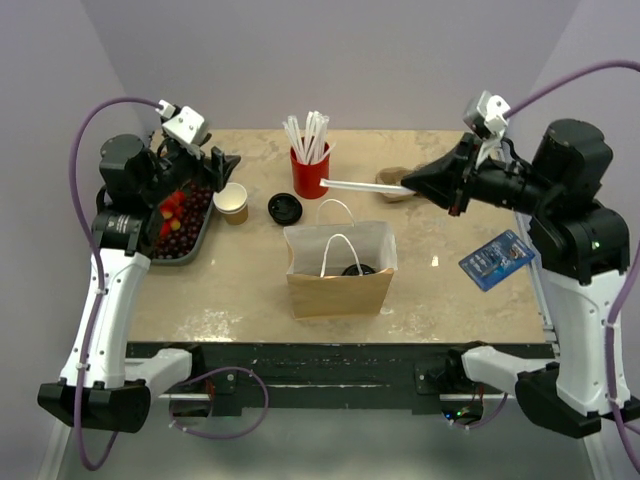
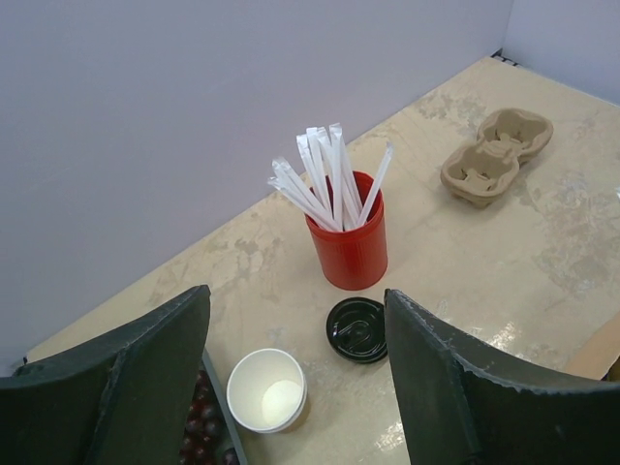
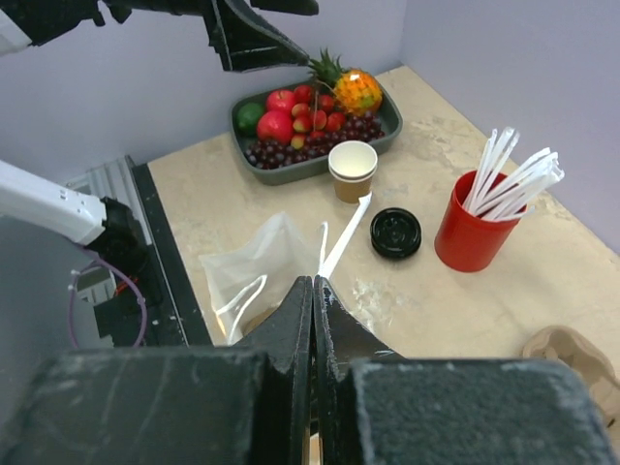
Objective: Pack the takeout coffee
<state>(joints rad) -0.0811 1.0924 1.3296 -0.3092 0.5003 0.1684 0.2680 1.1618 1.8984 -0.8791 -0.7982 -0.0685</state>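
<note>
The takeout coffee stands inside the open brown paper bag [image 1: 338, 285] at the table's middle; only its black lid [image 1: 352, 269] shows, the cup body is hidden. My right gripper [image 1: 408, 184] is shut on a white wrapped straw [image 1: 360, 185] and holds it level above the table, behind the bag and beside the red straw cup [image 1: 310, 170]. In the right wrist view the jaws [image 3: 313, 281] are pressed together, with the straw [image 3: 344, 237] pointing out over the bag [image 3: 257, 276]. My left gripper [image 1: 215, 165] is open and empty, high above the lidless cup [image 2: 267, 389].
A lidless tan cup [image 1: 231, 201] and a loose flat black lid [image 1: 285, 208] lie left of the red cup. A fruit tray [image 1: 200, 238] is at the far left. A pulp cup carrier [image 2: 496, 155] lies at the back right, and a blue packet [image 1: 497, 258] at the right edge.
</note>
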